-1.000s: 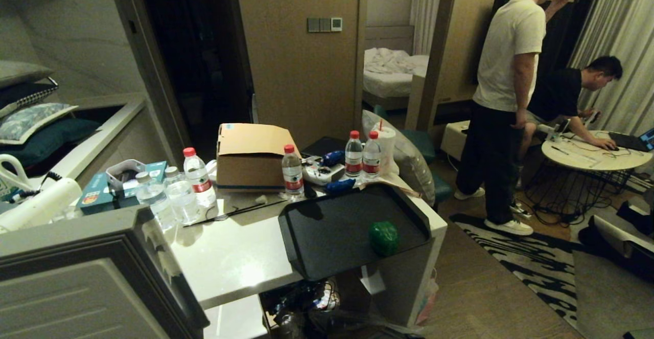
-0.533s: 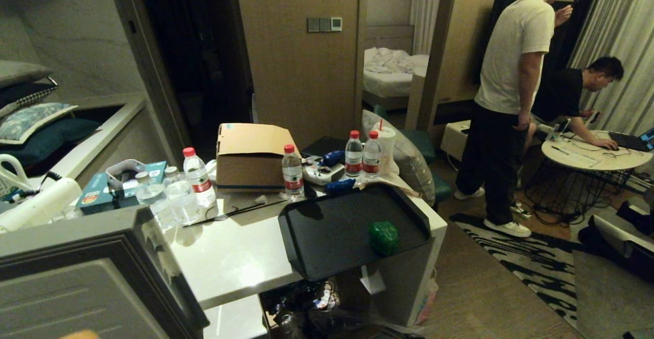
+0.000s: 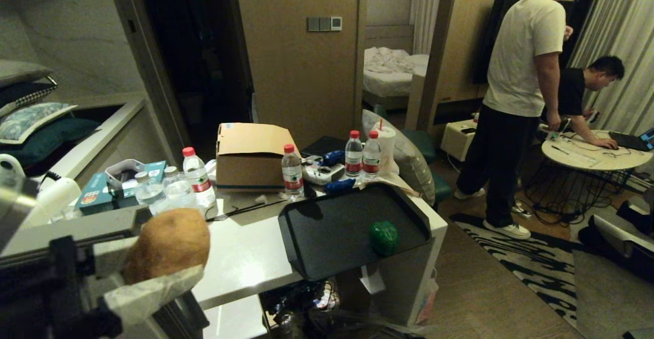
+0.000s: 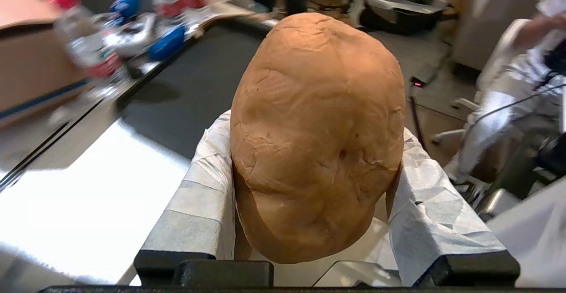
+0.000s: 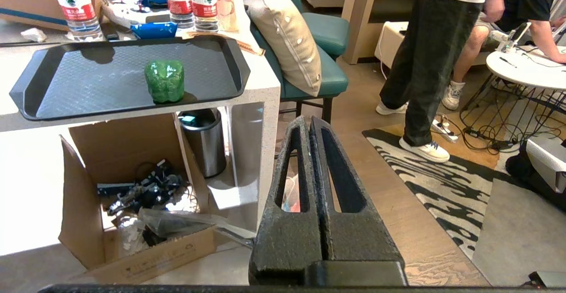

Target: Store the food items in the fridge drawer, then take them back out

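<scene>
Left gripper (image 3: pixel 153 262) sits at the near left of the head view, over the near-left edge of the white counter (image 3: pixel 240 262), its paper-wrapped fingers (image 4: pixel 201 195) clamped on either side of the orange-tan bread roll (image 4: pixel 316 134). In the left wrist view the roll stands up between the two pads and hides most of the gap.

Green pepper (image 3: pixel 383 237), glossy, rests on the black tray (image 3: pixel 317 236), toward the tray's near right corner. The tray lies on the right end of the counter, slightly overhanging the near edge. The grey fridge top (image 3: pixel 76 229) shows at the near left; the fridge drawer is not seen in any view.

Right gripper (image 5: pixel 311 127) is low at the right of the counter, above the wooden floor, fingers pressed together, empty.

Far side of the counter: cardboard box (image 3: pixel 251 156), several water bottles (image 3: pixel 293 171), teal boxes (image 3: pixel 97 193). An open carton (image 5: pixel 124 195) of clutter sits under the counter.

Two people at the far right: one standing in a white T-shirt (image 3: pixel 526 52), one seated in black (image 3: pixel 572 93) at a round white table (image 3: pixel 592 156).
</scene>
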